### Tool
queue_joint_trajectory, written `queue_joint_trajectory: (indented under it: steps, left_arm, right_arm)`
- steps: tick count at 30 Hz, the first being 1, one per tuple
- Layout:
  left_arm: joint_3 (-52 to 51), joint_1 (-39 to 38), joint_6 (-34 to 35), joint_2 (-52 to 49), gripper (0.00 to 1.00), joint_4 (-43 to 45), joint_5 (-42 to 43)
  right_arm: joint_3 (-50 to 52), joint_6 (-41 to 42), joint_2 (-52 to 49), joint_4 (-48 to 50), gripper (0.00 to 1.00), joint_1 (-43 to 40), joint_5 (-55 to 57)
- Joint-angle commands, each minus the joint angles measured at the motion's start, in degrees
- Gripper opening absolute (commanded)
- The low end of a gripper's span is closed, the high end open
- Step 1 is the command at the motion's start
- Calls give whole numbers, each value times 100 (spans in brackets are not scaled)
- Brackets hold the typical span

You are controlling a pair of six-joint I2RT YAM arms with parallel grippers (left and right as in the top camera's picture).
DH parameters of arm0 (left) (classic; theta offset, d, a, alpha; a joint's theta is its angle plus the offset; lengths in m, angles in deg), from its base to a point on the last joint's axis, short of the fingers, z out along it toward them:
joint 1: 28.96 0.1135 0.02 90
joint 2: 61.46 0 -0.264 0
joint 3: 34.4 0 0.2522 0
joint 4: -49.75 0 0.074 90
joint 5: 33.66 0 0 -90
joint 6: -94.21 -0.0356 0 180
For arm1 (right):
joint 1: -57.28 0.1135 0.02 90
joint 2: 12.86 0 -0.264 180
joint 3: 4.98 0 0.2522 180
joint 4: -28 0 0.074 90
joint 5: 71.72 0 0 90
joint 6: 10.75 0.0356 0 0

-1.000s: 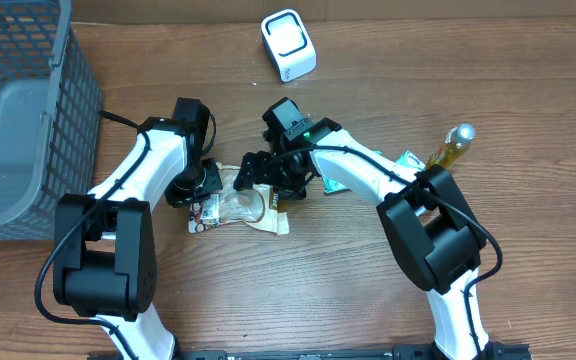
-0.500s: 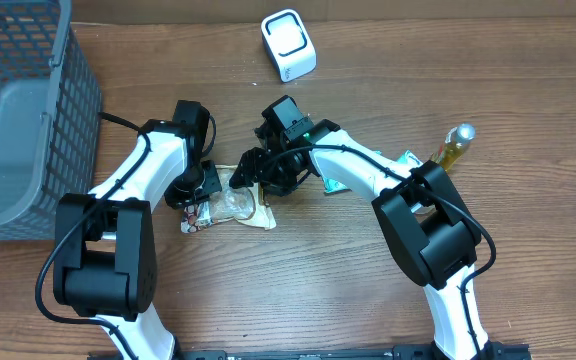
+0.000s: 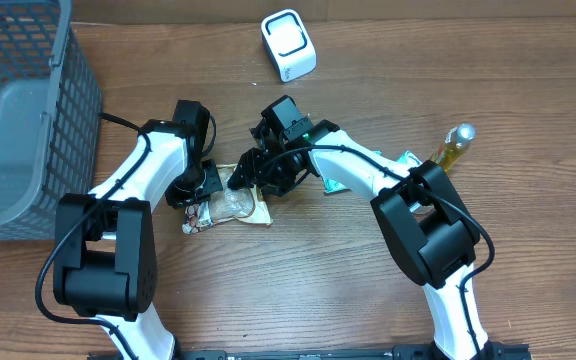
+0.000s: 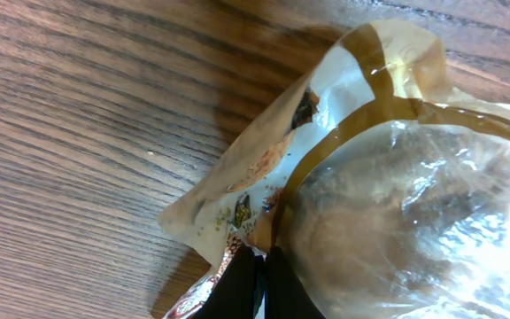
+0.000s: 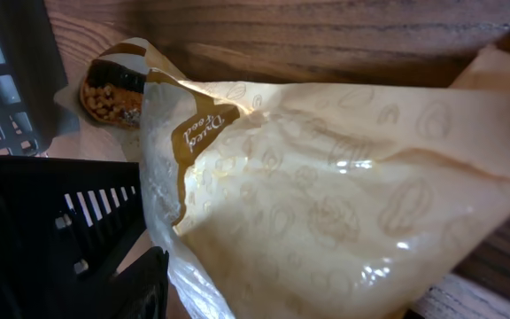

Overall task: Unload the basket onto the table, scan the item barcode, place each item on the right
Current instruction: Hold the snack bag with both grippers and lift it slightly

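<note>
The snack packet (image 3: 236, 208) lies on the table (image 3: 318, 290) between both grippers. The left gripper (image 3: 202, 196) jaws pinch its left edge (pressed tight). The right gripper (image 3: 256, 180) sits over the opposite end; its jaws are partly open.

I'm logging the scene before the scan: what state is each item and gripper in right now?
snack bag: sealed, low over the table between both grippers.
left gripper: shut on the snack bag's edge.
right gripper: at the bag's other end; partly open, grip unclear.
scanner: standing apart, untouched.
bottle: standing upright.
basket: upright, open-topped.
</note>
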Motion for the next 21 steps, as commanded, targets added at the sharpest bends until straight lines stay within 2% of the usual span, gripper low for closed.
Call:
queue_joint_trajectory:
  steps: [1, 10, 16, 18, 21]
  left_arm:
    - [-85, -17, 44, -42, 4, 50, 341]
    - [-85, -24, 33, -42, 4, 66, 374]
    - [-85, -24, 31, -42, 4, 76, 372]
    - [-85, -31, 31, -42, 4, 85, 374]
    - [-85, -57, 31, -42, 4, 116, 372]
  right_arm:
    - [-28, -111, -105, 68, 52, 46, -199]
    - [-28, -372, -109, 494, 50, 221, -584]
    - [-28, -391, -109, 595, 42, 313, -254]
    - [-28, -393, -109, 592, 37, 332, -48]
    - [-28, -431, -109, 597, 22, 341, 17]
